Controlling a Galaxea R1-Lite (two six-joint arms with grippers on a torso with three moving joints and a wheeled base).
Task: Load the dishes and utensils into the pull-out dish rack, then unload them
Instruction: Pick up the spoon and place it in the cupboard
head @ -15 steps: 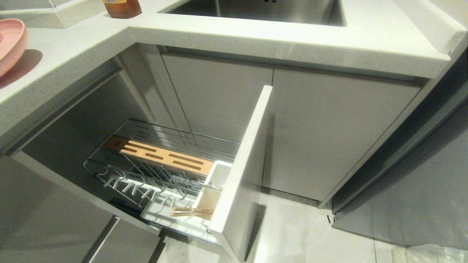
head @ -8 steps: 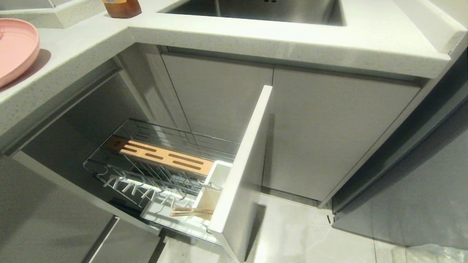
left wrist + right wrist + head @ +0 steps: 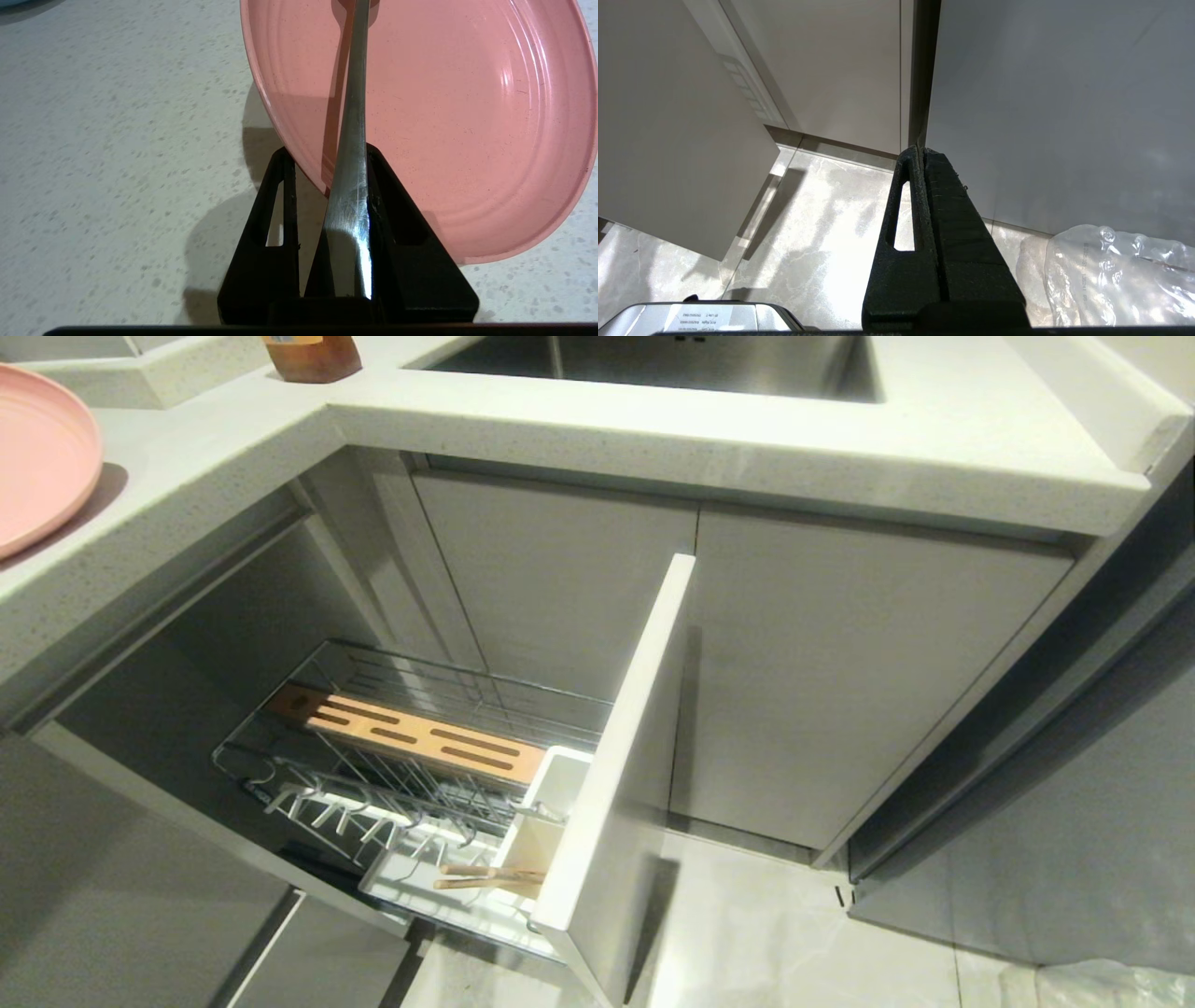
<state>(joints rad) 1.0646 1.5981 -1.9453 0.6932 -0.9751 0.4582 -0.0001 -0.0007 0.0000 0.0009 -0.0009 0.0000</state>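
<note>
- Left gripper (image 3: 329, 196) has its black fingers clamped on the rim of the pink plate (image 3: 420, 116), and a slim metal utensil (image 3: 352, 140) is pinched in there too, running up across the plate's face. Whether it is a fork or a spoon, its far end is cut off at the top of the frame, so no call on that.
- In the head view the plate (image 3: 42, 457) shows at the far left edge, upper left of the frame, over the speckled countertop (image 3: 653, 429). A second ago it was a tipped sliver there; now more of its face shows and it reaches further into the frame. It has swung and slid inward, so the carry looks under way.
- The pull-out dish rack (image 3: 411, 775) sits open in the lower centre, white front panel (image 3: 625, 737) swung out to its right, wooden strip (image 3: 411, 737) across the wire basket. It has not budged.
- Chopsticks (image 3: 490, 875) are already down in the white utensil cup (image 3: 537, 835) by the front panel, so the utensil loading is partly done, by my read.
- No bowl anywhere in these views.
- Right gripper (image 3: 924, 154) hangs low near the floor (image 3: 822, 252) with fingers pressed together, holding nothing, beside a cabinet door (image 3: 1041, 116) and some clear plastic wrap (image 3: 1111, 275).
- Next, I'd say, the left gripper opens and the plate goes out of the head view to the left, not into the rack yet.
</note>
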